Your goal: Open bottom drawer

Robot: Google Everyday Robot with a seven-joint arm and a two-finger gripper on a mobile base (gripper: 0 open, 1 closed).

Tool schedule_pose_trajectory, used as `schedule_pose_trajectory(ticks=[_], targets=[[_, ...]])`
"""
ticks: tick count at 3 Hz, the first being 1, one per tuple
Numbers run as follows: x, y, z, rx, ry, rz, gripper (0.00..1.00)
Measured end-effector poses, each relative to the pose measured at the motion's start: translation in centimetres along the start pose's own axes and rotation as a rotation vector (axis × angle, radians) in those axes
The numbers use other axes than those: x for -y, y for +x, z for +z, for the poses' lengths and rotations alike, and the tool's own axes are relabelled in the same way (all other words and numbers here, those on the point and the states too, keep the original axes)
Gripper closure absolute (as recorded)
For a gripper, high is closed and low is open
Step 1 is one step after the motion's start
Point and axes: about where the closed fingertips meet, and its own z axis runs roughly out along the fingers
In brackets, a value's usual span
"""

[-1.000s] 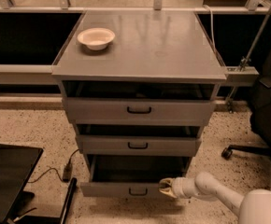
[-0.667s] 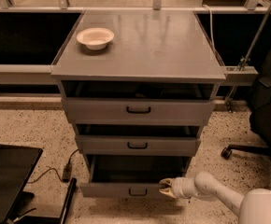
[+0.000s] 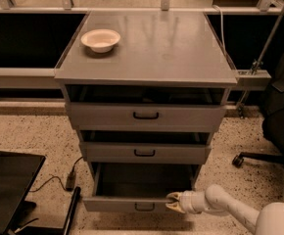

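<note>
The bottom drawer (image 3: 127,204) is standing well out from the cabinet (image 3: 147,72) with its dark inside showing, further forward than the two drawers above. The job is looking mostly done, and I judge that only a short last pull could be left. The gripper (image 3: 173,202) is sitting low at the right end of the drawer's front. Its jaws are seemingly clamping the top lip rather than the small black handle (image 3: 144,207). The arm (image 3: 225,207) is reaching in from the lower right, lying nearly level.

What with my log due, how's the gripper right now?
Gripper: at the front top edge of the grey metal bottom drawer; open or closed cannot be told.
</note>
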Motion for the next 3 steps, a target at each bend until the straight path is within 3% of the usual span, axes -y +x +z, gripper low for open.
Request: schedule_pose_trajectory(ticks=[3], targets=[[-1.9,0.6,-0.9,0.005,0.003,0.007,1.00]])
